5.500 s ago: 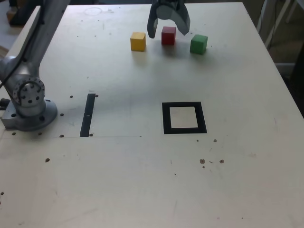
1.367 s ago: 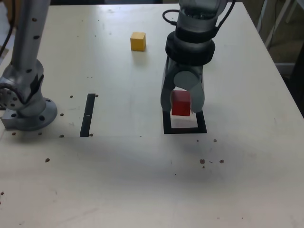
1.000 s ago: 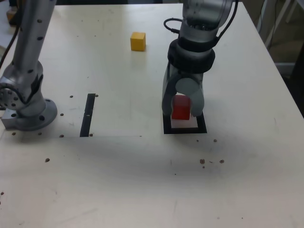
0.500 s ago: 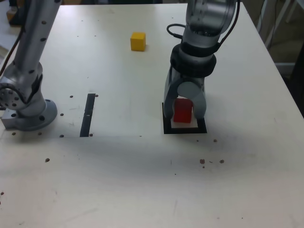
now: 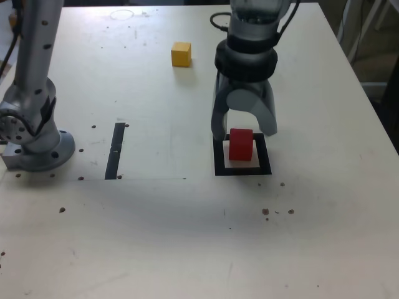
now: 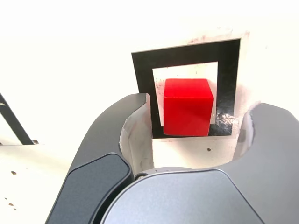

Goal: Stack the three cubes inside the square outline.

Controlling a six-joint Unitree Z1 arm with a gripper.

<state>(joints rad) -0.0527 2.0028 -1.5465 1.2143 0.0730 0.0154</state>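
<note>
The open hand (image 5: 244, 131) of a robot arm hovers at a square outline of black tape (image 5: 264, 156), its two curved fingers (image 6: 110, 126) parted with bare space on either side of the red cube (image 5: 241, 145). The cube sits inside the outline, and in the wrist view pale surface shows between it and the tape along three sides. Bare white tabletop (image 5: 156, 237) stretches from the outline toward the near edge in the exterior view, and more lies open to that view's right, up to the slanting side edge. The fingers touch neither side of the cube in the wrist view.

Behind, toward the far edge and to the exterior view's left of the hand, a yellow cube (image 5: 181, 55) stands alone, well apart from the outline. The arm's round base (image 5: 40, 152) occupies the exterior view's left side, with a straight black strip (image 5: 115, 151) lying flat between base and outline. The wrist section (image 5: 246, 59) hangs over the tabletop behind the outline, blocking the surface beneath it from sight.

The red cube is plain and upright, flat-faced with crisp edges, its top brightly lit in the wrist view.
</note>
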